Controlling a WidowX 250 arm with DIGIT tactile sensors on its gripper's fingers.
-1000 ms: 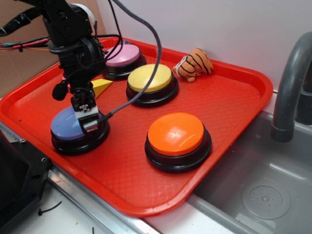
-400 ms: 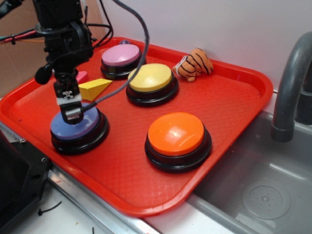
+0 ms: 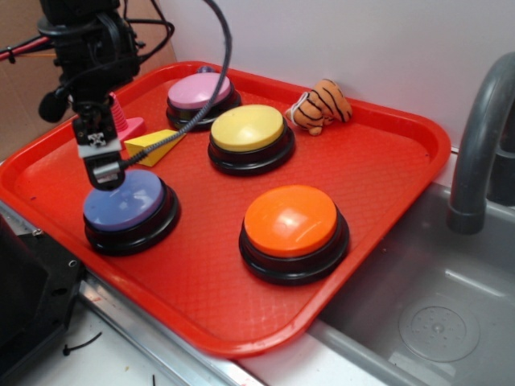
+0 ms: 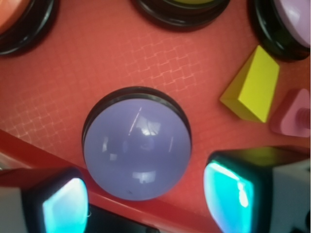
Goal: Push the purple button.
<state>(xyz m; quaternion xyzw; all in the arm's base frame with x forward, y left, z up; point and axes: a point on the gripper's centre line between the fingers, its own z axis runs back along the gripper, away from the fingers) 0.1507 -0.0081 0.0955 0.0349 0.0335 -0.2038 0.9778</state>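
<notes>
The purple button (image 3: pixel 125 203) sat at the near left corner of the red tray (image 3: pixel 386 173), its periwinkle dome intact on a black base. The gripper (image 3: pixel 103 173) hung just above the button's far left edge, apparently clear of the dome, though contact could not be ruled out from the exterior view. In the wrist view the fingers (image 4: pixel 228 191) stood spread, one to either side of the dome and pinching nothing. By my judgement the pressing step was in hand, not shown complete; the next move would call for a straight descent onto the dome's centre, firm enough to depress it. Relative to the purple button, the orange button (image 3: pixel 291 221) lay to its right, the yellow button (image 3: pixel 248 129) and pink button (image 3: pixel 199 91) beyond it, and a yellow wedge (image 3: pixel 153 145) just behind. A striped toy tiger (image 3: pixel 322 104) rested by the tray's far rim. A grey sink (image 3: pixel 426 322) and faucet (image 3: pixel 479 137) adjoined the tray on the right.
</notes>
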